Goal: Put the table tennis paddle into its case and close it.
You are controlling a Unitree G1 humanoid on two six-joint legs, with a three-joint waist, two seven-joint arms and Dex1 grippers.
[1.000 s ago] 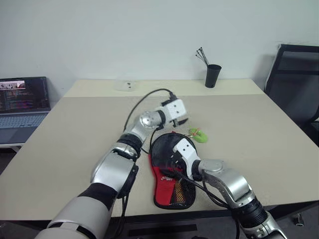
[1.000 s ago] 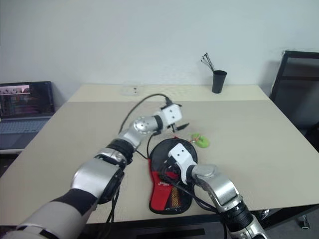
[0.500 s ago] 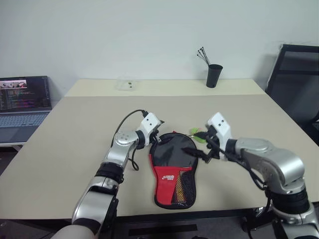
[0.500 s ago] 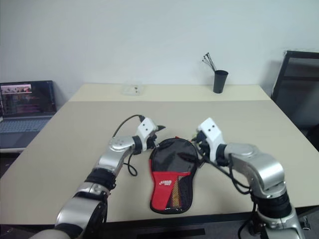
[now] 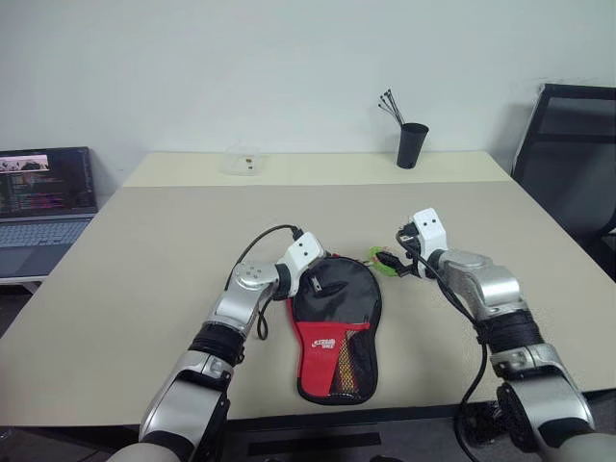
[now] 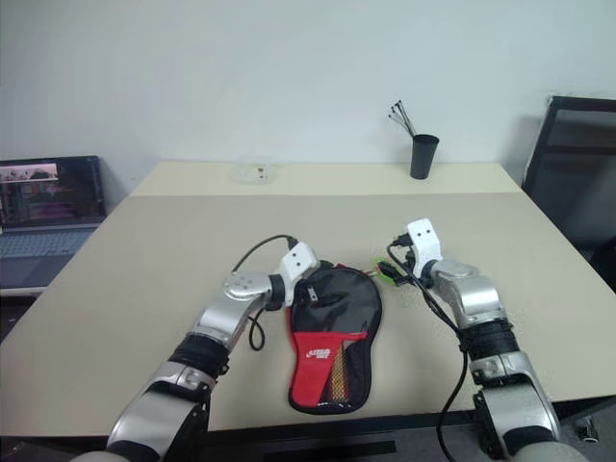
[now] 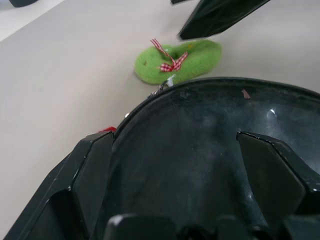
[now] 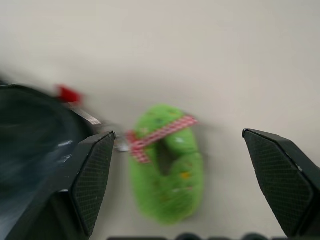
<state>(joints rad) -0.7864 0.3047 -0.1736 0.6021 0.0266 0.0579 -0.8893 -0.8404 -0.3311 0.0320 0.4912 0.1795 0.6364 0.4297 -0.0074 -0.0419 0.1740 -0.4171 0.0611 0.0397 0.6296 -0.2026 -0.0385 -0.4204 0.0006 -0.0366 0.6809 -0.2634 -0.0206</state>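
- Both my arms reach forward over the beige bench (image 5: 144,250), flanking the paddle-shaped black fabric case (image 5: 337,322) with its red logo panel and mesh pocket.
- Left end effector (image 5: 313,281): fingers spread wide, empty, poised over the case's round upper left rim.
- Right end effector (image 5: 388,262): fingers wide apart, empty, pointed at a small green fuzzy toy (image 8: 167,167) with a red checked bow, just beside the case's upper right edge.
- Case lies flat near the bench's front edge.
- Can't make out the paddle; whether the zipper is shut, I can't tell.
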